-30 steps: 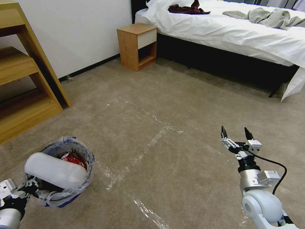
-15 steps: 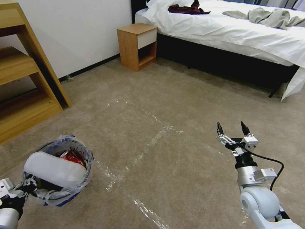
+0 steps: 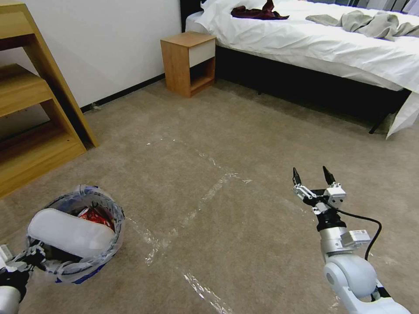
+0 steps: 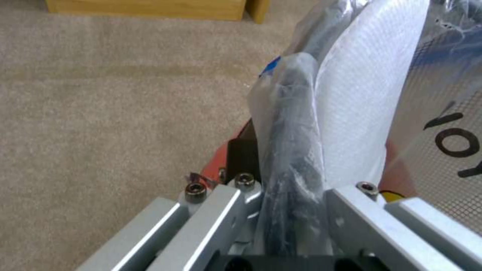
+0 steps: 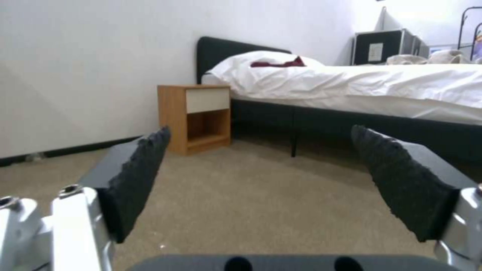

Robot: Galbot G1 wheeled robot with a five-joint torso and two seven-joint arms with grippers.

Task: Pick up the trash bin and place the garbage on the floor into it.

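One trash bin sits at about 8 o'clock in the head view, lined with a crinkled clear bag edged in blue. One white insole lies across its mouth, and red wrappers show beneath it. The left gripper is pinched on the bin's bagged rim at the near edge. Since a second ago the bin and left gripper have slid slightly toward 8 o'clock. The right gripper, at about 4 o'clock, has its two fingers spread wide with nothing between them; it has drifted up and leftward. The floor carries shiny tape lines, with one nightstand at 12 o'clock beside one bed
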